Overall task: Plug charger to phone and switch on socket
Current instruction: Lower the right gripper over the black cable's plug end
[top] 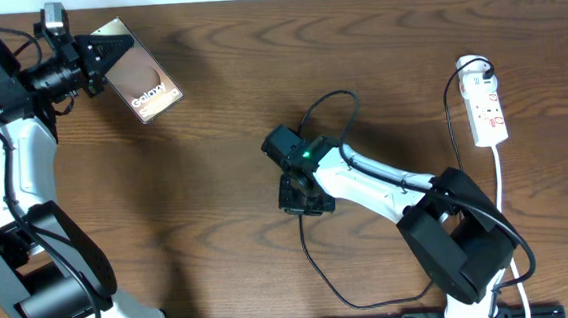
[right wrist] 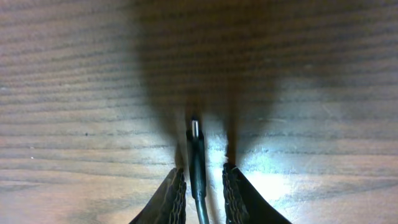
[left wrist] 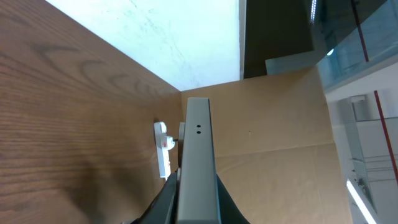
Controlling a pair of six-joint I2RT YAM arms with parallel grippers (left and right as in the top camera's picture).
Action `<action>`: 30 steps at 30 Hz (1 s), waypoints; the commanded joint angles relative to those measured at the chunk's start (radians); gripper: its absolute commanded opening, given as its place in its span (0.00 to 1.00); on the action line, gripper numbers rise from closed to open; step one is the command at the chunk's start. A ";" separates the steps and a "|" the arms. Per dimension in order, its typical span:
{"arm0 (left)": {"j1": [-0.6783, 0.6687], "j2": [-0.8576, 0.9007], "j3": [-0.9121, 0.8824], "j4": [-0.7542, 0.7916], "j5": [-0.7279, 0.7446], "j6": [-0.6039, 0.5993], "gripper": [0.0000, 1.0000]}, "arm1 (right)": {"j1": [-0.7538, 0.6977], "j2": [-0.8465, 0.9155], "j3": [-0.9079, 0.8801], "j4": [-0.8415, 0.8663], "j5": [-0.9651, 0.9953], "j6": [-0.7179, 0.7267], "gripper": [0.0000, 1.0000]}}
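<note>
**Charger lies between the fingers of the right claw; phone is gripped by the left claw**

The charger is laid flat on the tabletop, right between the right claw's two fingers. Its small plug tip is pointed away from the claw, just past the fingertips. The right claw is open only a little. A thin gap is seen on each side of the black cable, so the cable is not squeezed. Behind the claw, the cable is run in a long loop across the tabletop, back toward the arm's base.

The phone is held by the left claw, which is shut tight on one end of it. The rest of the phone is stuck out in front of that claw. Its face, with the brown oval and white letters, is turned up.

The socket is found well apart from both claws, off to the side of the right claw and beyond its arm. A round white plug is fitted at one end of it, and a white cord is led away from it. In the left wrist view, the socket is seen far ahead of the left claw.
</note>
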 commanded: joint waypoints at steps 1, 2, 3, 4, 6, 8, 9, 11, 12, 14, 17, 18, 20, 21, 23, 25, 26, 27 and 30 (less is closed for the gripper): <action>0.000 -0.001 0.008 0.005 0.020 0.010 0.08 | -0.012 0.022 -0.007 0.003 0.002 -0.002 0.19; 0.000 -0.001 0.008 0.005 0.020 0.010 0.07 | -0.012 0.022 -0.007 0.003 0.002 -0.002 0.18; 0.000 -0.001 0.008 0.004 0.020 0.010 0.07 | -0.012 0.022 -0.007 0.003 0.002 -0.002 0.16; 0.000 -0.001 0.008 0.005 0.020 0.010 0.08 | -0.012 0.022 -0.007 0.003 0.002 -0.002 0.15; 0.000 -0.001 0.008 0.005 0.020 0.010 0.07 | -0.012 0.022 -0.007 0.003 0.001 -0.002 0.15; 0.000 -0.001 0.008 0.005 0.020 0.010 0.08 | -0.012 0.022 -0.007 0.003 0.001 -0.002 0.15; 0.000 -0.001 0.008 0.005 0.020 0.010 0.07 | -0.012 0.022 -0.007 0.002 0.001 -0.002 0.15; 0.000 -0.001 0.008 0.005 0.020 0.010 0.07 | -0.011 0.022 -0.007 -0.001 0.001 -0.002 0.15; 0.000 -0.001 0.008 0.005 0.020 0.010 0.07 | -0.011 0.022 -0.007 -0.001 0.000 -0.002 0.15; 0.000 -0.001 0.008 0.005 0.020 0.010 0.07 | -0.011 0.022 -0.007 -0.004 -0.003 -0.002 0.15; 0.000 -0.001 0.008 0.004 0.020 0.010 0.07 | -0.009 0.022 -0.007 -0.012 -0.023 -0.001 0.13; 0.000 -0.001 0.008 0.005 0.020 0.010 0.07 | -0.009 0.022 -0.007 -0.015 -0.026 -0.001 0.11; 0.000 -0.001 0.008 0.005 0.020 0.010 0.07 | -0.008 0.022 -0.007 -0.016 -0.029 -0.002 0.06; 0.000 -0.001 0.008 0.005 0.020 0.010 0.07 | -0.008 0.022 -0.007 -0.016 -0.029 -0.001 0.05; 0.000 -0.001 0.008 0.005 0.020 0.010 0.07 | -0.007 0.022 -0.007 -0.016 -0.029 -0.001 0.01; 0.000 -0.001 0.008 0.005 0.020 0.010 0.07 | -0.007 0.022 -0.007 -0.024 -0.029 0.006 0.01; 0.000 -0.001 0.008 0.005 0.020 0.010 0.07 | -0.007 0.022 -0.007 -0.028 -0.030 0.007 0.01; 0.000 -0.001 0.008 0.005 0.020 0.010 0.08 | -0.007 0.022 -0.007 -0.035 -0.037 0.008 0.01; 0.000 -0.001 0.008 0.005 0.020 0.010 0.07 | -0.007 0.022 -0.007 -0.048 -0.049 0.018 0.01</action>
